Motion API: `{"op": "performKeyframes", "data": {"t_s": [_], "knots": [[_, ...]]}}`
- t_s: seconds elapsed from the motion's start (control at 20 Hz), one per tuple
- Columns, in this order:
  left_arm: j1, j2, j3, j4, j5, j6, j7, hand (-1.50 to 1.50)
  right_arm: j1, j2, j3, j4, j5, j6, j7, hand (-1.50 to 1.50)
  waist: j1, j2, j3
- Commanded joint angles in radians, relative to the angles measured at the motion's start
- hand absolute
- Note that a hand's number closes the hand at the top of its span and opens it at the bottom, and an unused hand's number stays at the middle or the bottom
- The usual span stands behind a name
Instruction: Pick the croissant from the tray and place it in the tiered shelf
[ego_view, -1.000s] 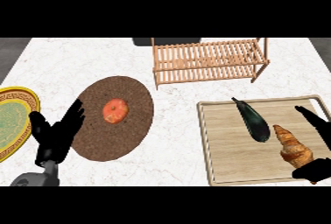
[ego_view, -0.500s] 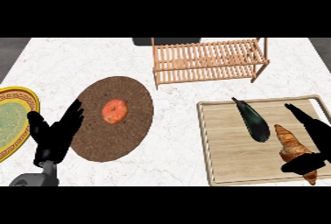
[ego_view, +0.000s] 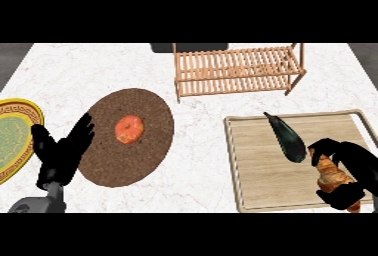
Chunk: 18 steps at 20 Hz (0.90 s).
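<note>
croissant (ego_view: 334, 176) lying on tray (ego_view: 258, 170), lower right | your right hand (ego_view: 353, 170) curling fingers round it | shelf (ego_view: 238, 69) sitting top centre | your left hand (ego_view: 60, 155) resting lower left, fingers straight and apart

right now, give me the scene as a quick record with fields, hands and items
right hand: curled round the croissant on the tray
left hand: open, at the brown mat's left edge
also on tray: dark long vegetable, left of the croissant
tiered shelf: behind the tray, nothing on its visible slats
mat holds: orange fruit
far left: yellow-rimmed plate
</note>
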Motion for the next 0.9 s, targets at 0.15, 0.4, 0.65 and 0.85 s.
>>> {"op": "performKeyframes", "data": {"t_s": [0.15,0.4,0.65,0.85], "knots": [[0.030,-0.027,0.005,0.027,-0.011,0.002,0.023,0.00,0.052,0.044,-0.012,-0.150,-0.014,-0.009,-0.048,1.50,-0.005,0.012,0.005],[0.002,-0.017,0.000,0.059,-0.020,-0.019,0.011,0.00,-0.083,0.308,0.280,-0.283,0.121,-0.023,0.243,1.50,0.015,0.015,0.002],[0.009,-0.036,-0.011,0.067,-0.034,-0.011,-0.002,0.00,-0.240,0.554,0.452,-0.272,0.206,-0.099,0.473,1.50,0.015,0.013,0.003],[-0.013,-0.032,-0.007,0.005,-0.028,0.018,0.080,0.00,-0.369,0.561,0.474,-0.431,0.230,-0.126,0.656,1.50,0.006,0.007,0.004]]}}
